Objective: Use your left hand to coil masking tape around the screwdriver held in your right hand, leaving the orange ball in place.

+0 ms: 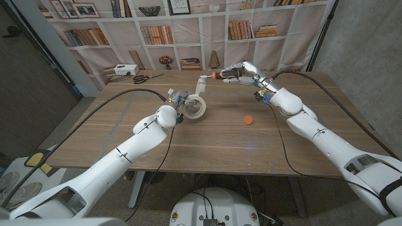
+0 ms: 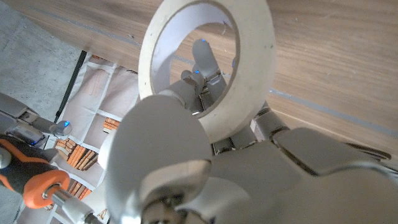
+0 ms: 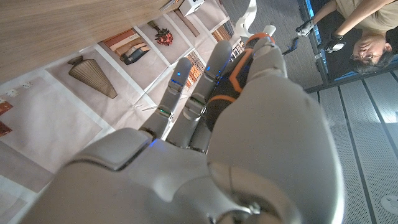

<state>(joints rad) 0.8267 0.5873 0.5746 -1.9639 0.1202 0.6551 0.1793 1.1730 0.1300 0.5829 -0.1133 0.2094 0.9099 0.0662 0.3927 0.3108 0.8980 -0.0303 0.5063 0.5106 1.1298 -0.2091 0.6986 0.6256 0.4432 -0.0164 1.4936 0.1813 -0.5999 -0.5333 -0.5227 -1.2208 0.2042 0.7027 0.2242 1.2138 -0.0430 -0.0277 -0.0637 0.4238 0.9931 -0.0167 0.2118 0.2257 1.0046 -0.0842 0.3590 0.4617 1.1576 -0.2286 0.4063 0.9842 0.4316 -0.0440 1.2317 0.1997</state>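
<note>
The left hand (image 1: 178, 102) grips a white masking-tape roll (image 1: 195, 107). The right hand (image 1: 250, 73) grasps an orange-and-black screwdriver (image 1: 221, 76). A small orange ball (image 1: 249, 119) lies on the wooden surface (image 1: 207, 147).

My wooden table (image 1: 207, 141) spreads out below me, pale brown planks with the grain running across, and the orange ball (image 1: 249, 119) sits directly on it, right of the middle and well apart from everything else. Over at the far left corner, a white box (image 1: 125, 69) and a pair of scissors (image 1: 146, 78) lie on the surface just beside each other. Black cables (image 1: 281, 150) trail across the tabletop on both sides, one looping over the right half toward the near edge.
</note>
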